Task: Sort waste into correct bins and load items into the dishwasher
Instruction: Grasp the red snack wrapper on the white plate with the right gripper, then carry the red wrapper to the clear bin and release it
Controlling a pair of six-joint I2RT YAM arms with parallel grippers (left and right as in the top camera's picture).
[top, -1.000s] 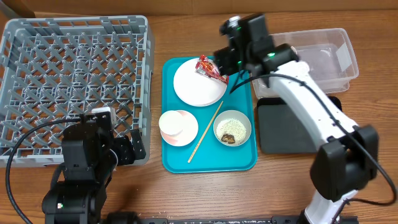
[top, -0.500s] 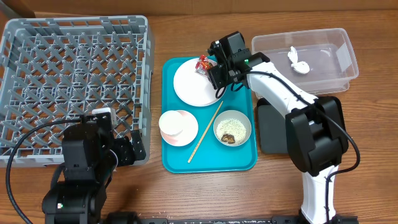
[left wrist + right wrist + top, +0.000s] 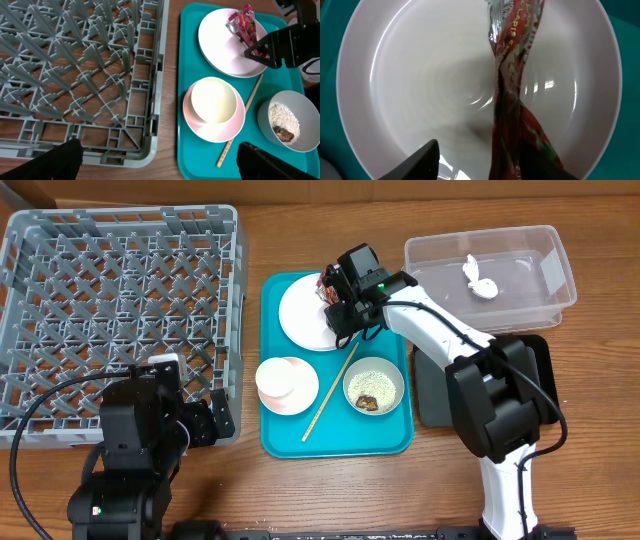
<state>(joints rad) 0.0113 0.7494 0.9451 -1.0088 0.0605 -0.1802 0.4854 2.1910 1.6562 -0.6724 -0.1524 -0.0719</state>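
Note:
A red snack wrapper (image 3: 327, 283) lies on the white plate (image 3: 300, 318) at the back of the teal tray (image 3: 335, 442). My right gripper (image 3: 338, 308) is open and low over the plate. In the right wrist view the wrapper (image 3: 512, 90) runs down between the fingers (image 3: 480, 160), close against the right one. My left gripper (image 3: 205, 423) is open and empty by the front right corner of the grey dish rack (image 3: 110, 300). The left wrist view shows the wrapper (image 3: 245, 22) and plate (image 3: 220, 47).
The tray also holds a white cup on a pink saucer (image 3: 287, 385), a bowl of food scraps (image 3: 373, 388) and a chopstick (image 3: 330, 395). A clear bin (image 3: 520, 250) with a white scrap (image 3: 480, 278) stands at the back right, a black bin (image 3: 440, 395) in front of it.
My right arm swung left from beside the clear bin and came down over the plate, onto the wrapper. The white scrap in the bin is now uncovered. The left arm has not moved.

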